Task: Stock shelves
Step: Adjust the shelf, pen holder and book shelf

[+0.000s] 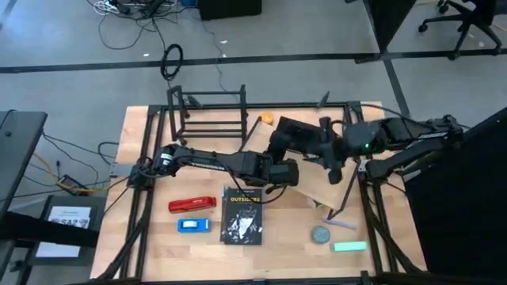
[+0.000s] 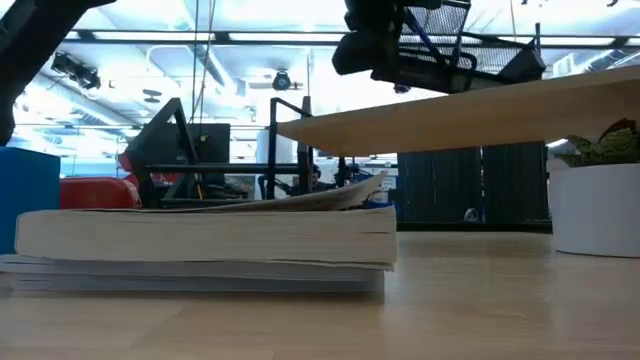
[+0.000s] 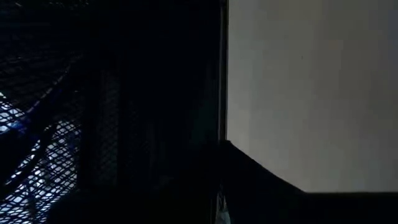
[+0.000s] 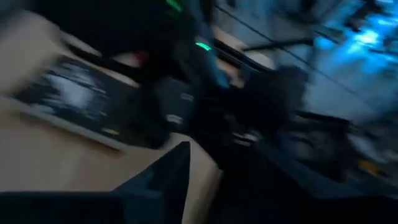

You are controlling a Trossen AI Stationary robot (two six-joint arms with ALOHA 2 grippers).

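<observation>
The wooden plank shelf [image 1: 317, 186] stands at centre right, with the black mesh organizer [image 1: 297, 138] on or just over it [image 2: 440, 50]. The black tube rack [image 1: 207, 115] stands at the far side. My left gripper [image 1: 282, 169] reaches in from the left, right up against the organizer's left side; the mesh [image 3: 43, 124] fills its wrist view beside the plank [image 3: 311, 93]. My right gripper [image 1: 336, 168] hovers over the plank beside the organizer, open, with nothing between its fingers [image 4: 165, 177].
A thick book [image 1: 242, 214] lies near the middle of the table [image 2: 200, 235]. A red stapler [image 1: 192, 204] and a blue box [image 1: 192, 226] lie to its left. A grey disc [image 1: 320, 233] and a pale green block [image 1: 349, 246] lie front right. A white pot [image 2: 595, 205] stands at the right.
</observation>
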